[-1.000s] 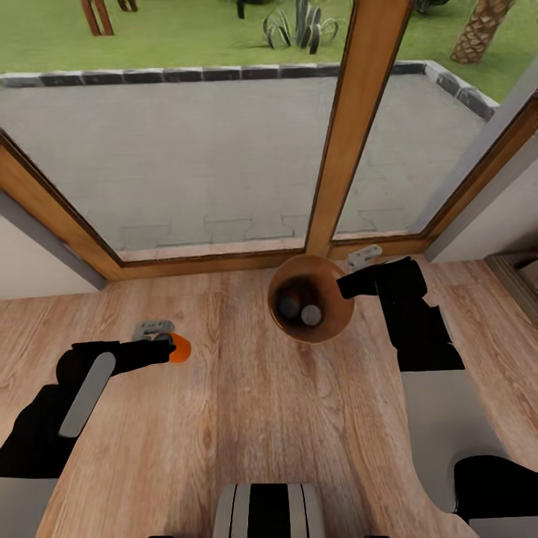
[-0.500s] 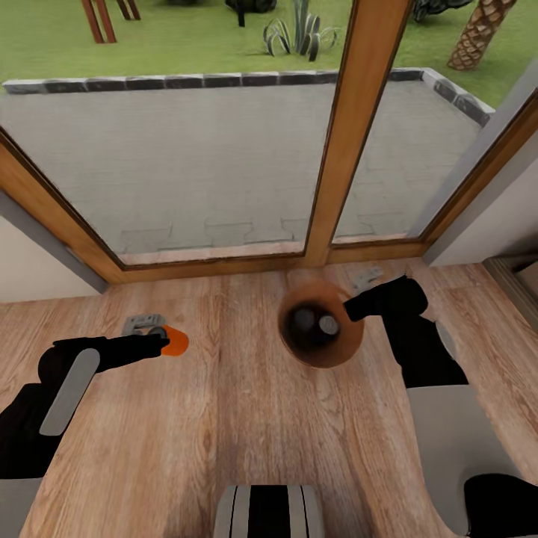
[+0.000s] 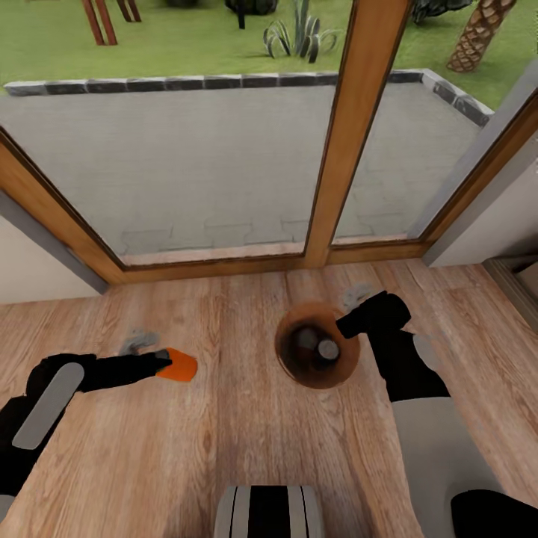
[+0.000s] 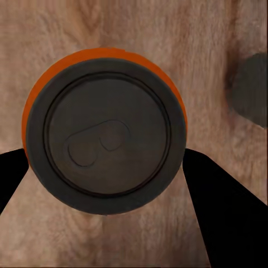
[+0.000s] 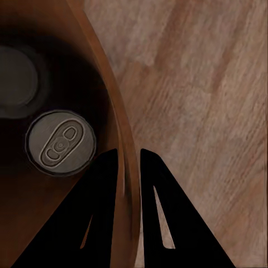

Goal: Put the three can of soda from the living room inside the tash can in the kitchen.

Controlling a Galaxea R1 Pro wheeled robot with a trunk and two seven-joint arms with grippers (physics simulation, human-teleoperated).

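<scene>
Our left gripper (image 4: 106, 167) clamps the orange can (image 4: 103, 131) on both sides, its long axis running straight along the fingers, lid toward the wrist camera. Our right gripper (image 5: 127, 167) pinches the trash can's (image 5: 120, 134) rim, one finger inside. That wrist view shows two cans upright inside: a silvery lid (image 5: 60, 143) and a darker one (image 5: 17, 75). Overhead, the bin (image 3: 288, 366) hangs above plank floor (image 3: 224, 433) near the glass doors (image 3: 344, 134)

Light wood plank floor (image 3: 224, 441); wood-framed glass doors (image 3: 351, 127); grey paved patio (image 3: 202, 157); lawn (image 3: 187, 37) beyond.
</scene>
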